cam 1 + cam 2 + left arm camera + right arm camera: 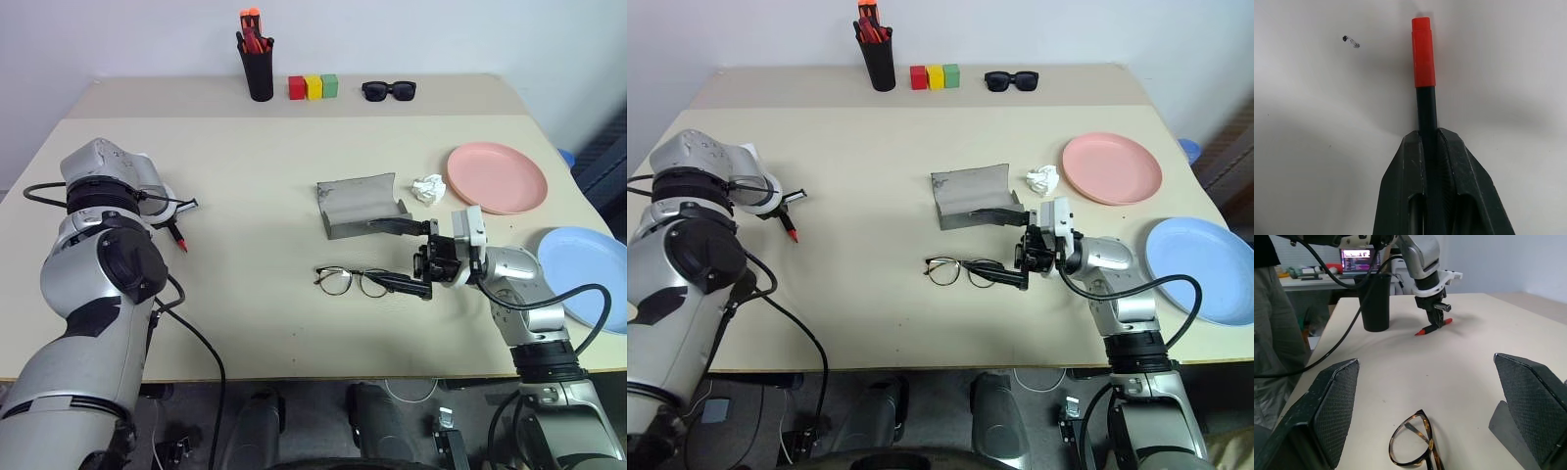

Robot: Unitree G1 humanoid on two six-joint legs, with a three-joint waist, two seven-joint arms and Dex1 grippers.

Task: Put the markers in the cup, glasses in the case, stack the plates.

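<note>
My left gripper (pixel 1430 134) is shut on the black marker with red ends (pixel 1423 58), near the table's left edge. The marker (pixel 180 239) slants down, its lower red end at or just above the tabletop. The black cup (pixel 1375 302) stands close beside that gripper (pixel 1438 319). The wire-framed glasses (pixel 351 281) lie at mid-table, just in front of my open right gripper (pixel 404 257), which points left with nothing in it. Behind them lies the open grey case (pixel 361 204). The pink plate (pixel 497 176) and blue plate (pixel 588 277) lie apart at the right.
A crumpled white paper (pixel 428 188) sits between case and pink plate. At the back edge stand a black pen holder with red-orange pens (pixel 259 70), three coloured blocks (pixel 313 87) and dark sunglasses (pixel 389 90). A person (pixel 1273 333) stands beyond the table's left side.
</note>
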